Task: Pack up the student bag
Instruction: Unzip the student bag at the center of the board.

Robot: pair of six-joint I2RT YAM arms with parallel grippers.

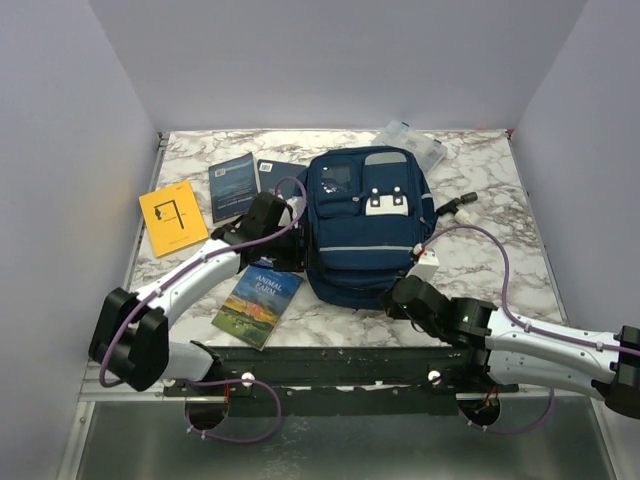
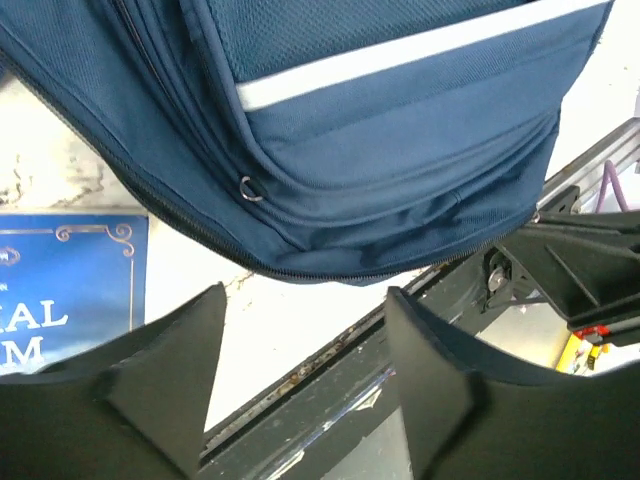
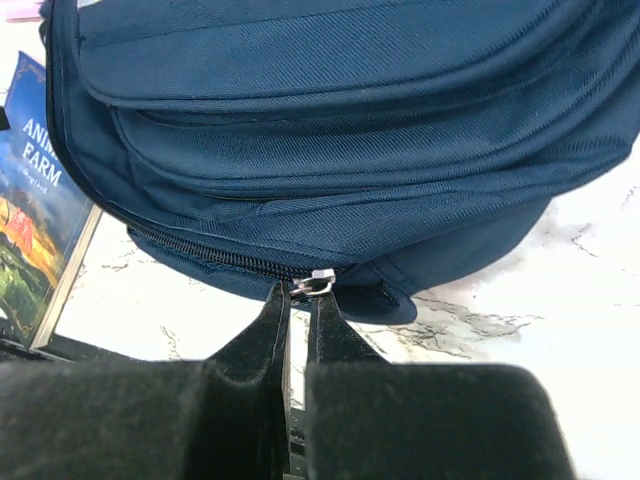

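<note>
The right jaws pinch the zipper pull (image 3: pixel 320 284) of the backpack (image 1: pixel 365 225); the draw should follow the zipper track. The left jaws stand wide, empty.

veined marble tabletop (image 1: pixel 485 185), plain pale walls (image 1: pixel 330 60), even light

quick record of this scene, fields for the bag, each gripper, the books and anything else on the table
bag: navy backpack, lying on the marble table
left gripper: open, empty, at the bag's near left corner
right gripper: shut on the zip pull at the bag's near edge
books: yellow book, two dark blue books, Animal Farm, all left of the bag
other: clear box behind the bag
</note>
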